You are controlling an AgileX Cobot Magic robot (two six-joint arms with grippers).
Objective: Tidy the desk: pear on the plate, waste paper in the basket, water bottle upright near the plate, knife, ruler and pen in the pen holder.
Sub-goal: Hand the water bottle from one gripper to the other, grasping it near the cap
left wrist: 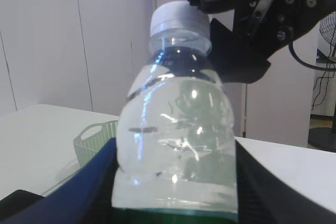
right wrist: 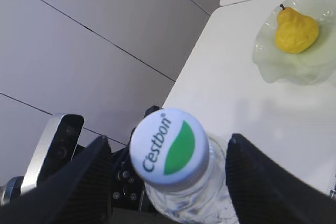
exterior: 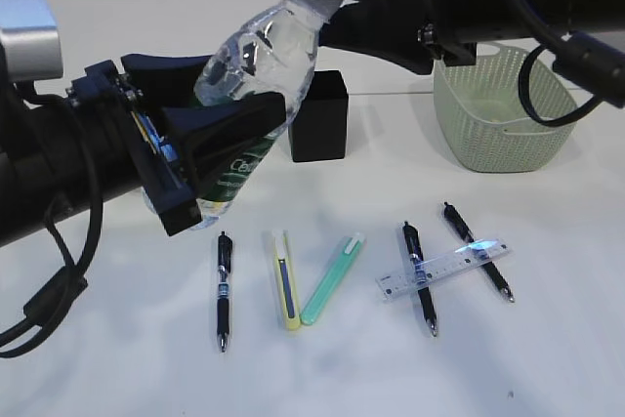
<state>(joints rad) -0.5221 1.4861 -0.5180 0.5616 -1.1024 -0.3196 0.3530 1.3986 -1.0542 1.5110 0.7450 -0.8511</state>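
Left pincer reaching in level, clamped round the tilted water bottle above the worktop, right pincer spread loose astride its cap

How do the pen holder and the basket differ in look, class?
The pen holder is matte black and square with solid walls; the basket is sage green, rounded, with perforated woven-look sides. The pen holder looks narrower, the basket wider. Both stand upright on the white desk.

There are three pens, two knives, one ruler, one bottle, one holder, one basket, one plate and one pear.
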